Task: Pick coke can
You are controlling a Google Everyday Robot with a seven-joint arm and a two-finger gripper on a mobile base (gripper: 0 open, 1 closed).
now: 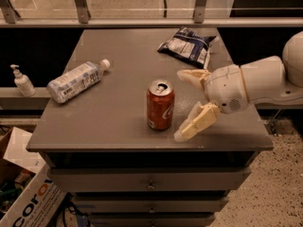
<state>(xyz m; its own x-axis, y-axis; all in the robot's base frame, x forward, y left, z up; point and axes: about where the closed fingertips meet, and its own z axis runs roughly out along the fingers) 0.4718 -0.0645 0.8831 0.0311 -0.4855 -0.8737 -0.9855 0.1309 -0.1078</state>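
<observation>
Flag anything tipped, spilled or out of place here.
The water bottle lies on its side at the left; the snack bag sits crumpled at the back. The coke can stands upright, the open gripper close beside it.

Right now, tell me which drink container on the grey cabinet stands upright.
The red aluminium coke can, beside the open hand; the clear plastic water bottle lies on its side.
</observation>
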